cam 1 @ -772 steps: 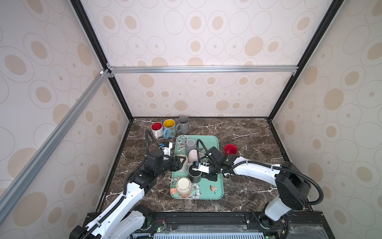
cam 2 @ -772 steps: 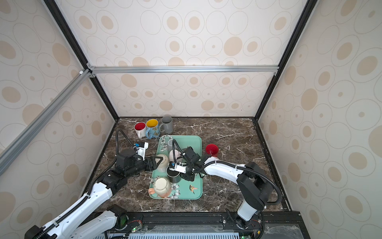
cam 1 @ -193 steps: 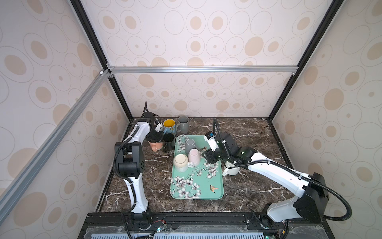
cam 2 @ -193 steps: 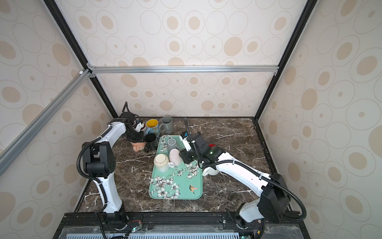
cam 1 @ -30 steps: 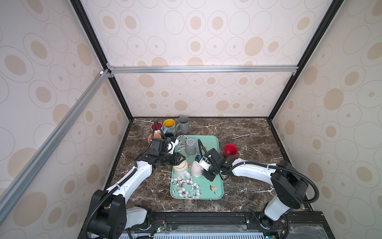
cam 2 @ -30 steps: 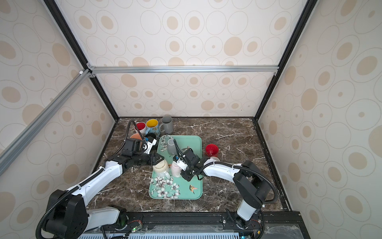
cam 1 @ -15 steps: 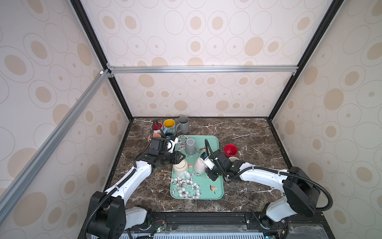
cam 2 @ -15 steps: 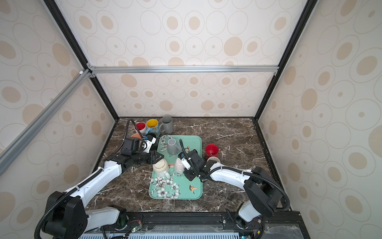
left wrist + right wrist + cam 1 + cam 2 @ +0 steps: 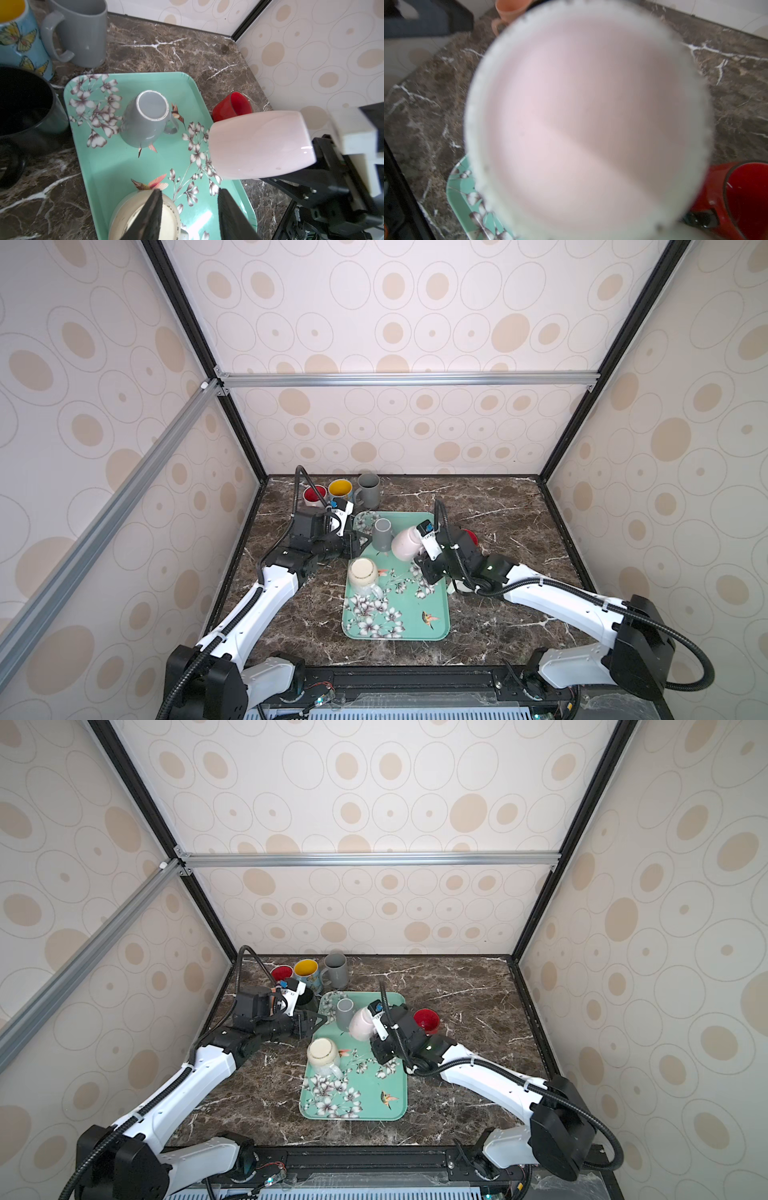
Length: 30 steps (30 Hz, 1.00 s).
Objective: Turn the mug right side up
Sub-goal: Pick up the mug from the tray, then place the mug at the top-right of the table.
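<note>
The pink mug [image 9: 406, 544] [image 9: 360, 1024] hangs tilted on its side above the green floral tray [image 9: 399, 614], clear of it. My right gripper [image 9: 420, 558] [image 9: 376, 1042] is shut on it from the right; its fingertips are hidden behind the mug. In the right wrist view one round end of the pink mug [image 9: 587, 116] fills the frame, blurred. In the left wrist view the pink mug [image 9: 259, 145] lies sideways in the air. My left gripper [image 9: 190, 191] [image 9: 357, 541] is open and holds nothing, above a cream upside-down mug [image 9: 128, 218].
A grey mug [image 9: 382, 534] [image 9: 145, 120] and the cream mug [image 9: 362, 571] stand upside down on the tray. Red [image 9: 314, 494], yellow-lined [image 9: 340, 488] and grey [image 9: 368, 489] mugs stand upright at the back left, with a black mug [image 9: 22, 108] nearby. A red cup [image 9: 426, 1020] sits right of the tray.
My right gripper has lifted the pink mug off the tray and tipped it onto its side. My left gripper's jaws have drawn a little closer together.
</note>
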Available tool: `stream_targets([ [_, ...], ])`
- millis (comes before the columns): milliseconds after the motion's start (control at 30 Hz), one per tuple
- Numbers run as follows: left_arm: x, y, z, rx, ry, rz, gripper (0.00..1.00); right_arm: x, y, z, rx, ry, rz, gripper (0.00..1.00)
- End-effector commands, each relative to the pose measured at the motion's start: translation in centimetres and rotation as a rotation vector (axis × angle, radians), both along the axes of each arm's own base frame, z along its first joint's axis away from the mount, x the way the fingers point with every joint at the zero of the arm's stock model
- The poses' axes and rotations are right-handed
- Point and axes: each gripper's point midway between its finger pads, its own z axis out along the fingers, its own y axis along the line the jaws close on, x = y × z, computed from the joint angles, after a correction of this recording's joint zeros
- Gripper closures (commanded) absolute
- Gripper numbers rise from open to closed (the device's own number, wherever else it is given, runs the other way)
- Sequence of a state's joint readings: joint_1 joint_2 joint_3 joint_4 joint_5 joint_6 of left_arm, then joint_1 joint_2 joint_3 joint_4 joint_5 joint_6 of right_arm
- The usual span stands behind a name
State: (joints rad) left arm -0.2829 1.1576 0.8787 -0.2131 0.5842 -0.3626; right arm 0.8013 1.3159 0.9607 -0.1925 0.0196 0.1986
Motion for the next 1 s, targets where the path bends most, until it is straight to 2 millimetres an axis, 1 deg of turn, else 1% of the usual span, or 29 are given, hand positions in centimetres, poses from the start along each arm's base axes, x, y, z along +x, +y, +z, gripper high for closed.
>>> stream_targets([
  [0,0.3,-1.2,6.2,-0.139,-0.148,-0.026,0.51,1.1,0.2,6.4,0.204,-0.062,-0.038,0.98],
  [33,0.1,-1.5,7.3,-0.18,-0.177,-0.043,0.48,1.2,0.1,7.1,0.248,-0.054,-0.043,0.98],
  [67,-0.2,-1.7,7.9,-0.209,-0.194,-0.056,0.45,1.3,0.0,7.7,0.286,-0.045,-0.049,0.98],
  [133,-1.0,-2.2,9.6,-0.286,-0.245,-0.093,0.35,1.4,-0.2,8.9,0.384,-0.021,-0.052,0.98],
  [233,-1.9,-2.8,11.2,-0.392,-0.29,-0.143,0.3,1.6,-0.5,10.4,0.495,0.006,-0.056,0.98],
  [367,-3.0,-3.9,11.9,-0.482,-0.3,-0.197,0.3,1.3,-0.1,12.4,0.587,0.025,-0.021,0.98],
  [567,-3.8,-5.6,11.6,-0.537,-0.282,-0.247,0.3,0.1,1.2,16.0,0.706,0.028,0.087,0.98],
  [700,-4.5,-6.0,13.0,-0.599,-0.301,-0.292,0.29,-0.9,2.1,17.7,0.768,0.043,0.172,0.98],
  [833,-4.9,-6.2,14.8,-0.671,-0.31,-0.331,0.3,-1.4,2.8,18.6,0.827,0.065,0.23,0.98],
  [967,-5.6,-6.3,16.8,-0.755,-0.322,-0.393,0.34,-1.8,3.3,19.5,0.883,0.081,0.279,0.98],
])
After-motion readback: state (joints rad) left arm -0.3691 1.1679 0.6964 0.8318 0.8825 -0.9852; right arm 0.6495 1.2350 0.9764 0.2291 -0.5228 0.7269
